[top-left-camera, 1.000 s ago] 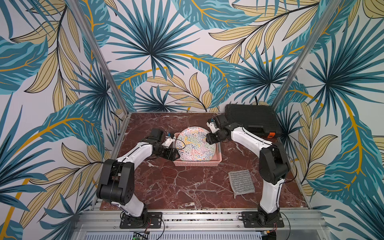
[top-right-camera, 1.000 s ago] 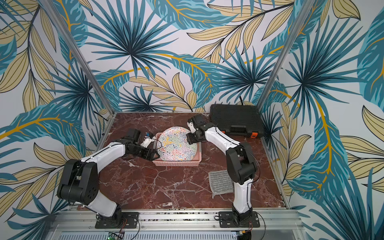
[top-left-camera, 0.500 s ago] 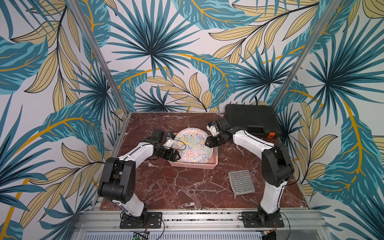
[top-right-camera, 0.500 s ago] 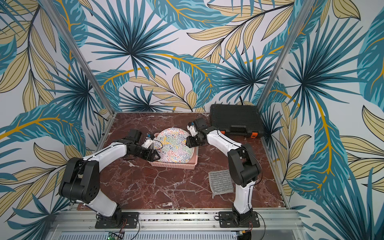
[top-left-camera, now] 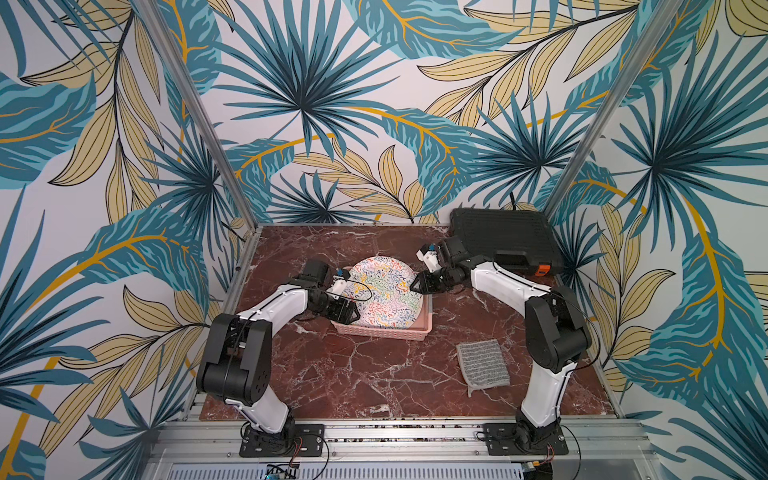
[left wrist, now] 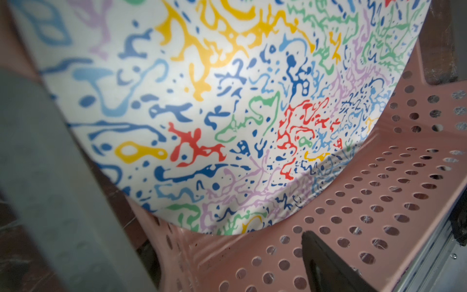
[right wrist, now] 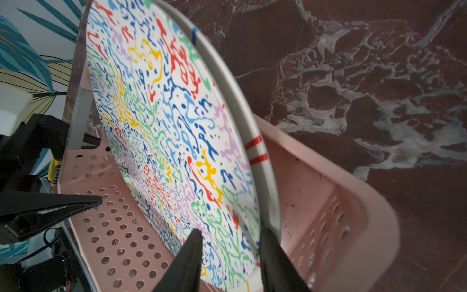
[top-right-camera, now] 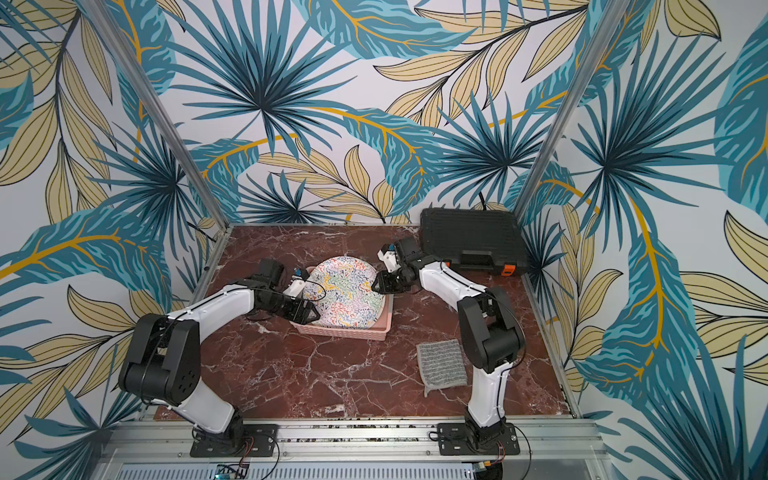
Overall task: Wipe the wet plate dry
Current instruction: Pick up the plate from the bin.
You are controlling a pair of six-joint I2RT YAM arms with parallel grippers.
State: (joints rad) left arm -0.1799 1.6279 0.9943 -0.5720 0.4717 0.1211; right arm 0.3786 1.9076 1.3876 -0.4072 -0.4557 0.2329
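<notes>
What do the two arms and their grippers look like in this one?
The left arm and right arm match: white links, bulky black joints, black base plates. Thin black cables run along them. The left gripper and right gripper are black, with pointed tapering fingers; a white camera block sits at each wrist.

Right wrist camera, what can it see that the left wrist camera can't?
Only the right wrist view: the right gripper straddling the plate's rim, red stripes on that rim, the leafy wallpaper. Only the left wrist view: just a closer look at the plate's edge dipping into the basket. Both: the squiggly plate and pink holey basket.
</notes>
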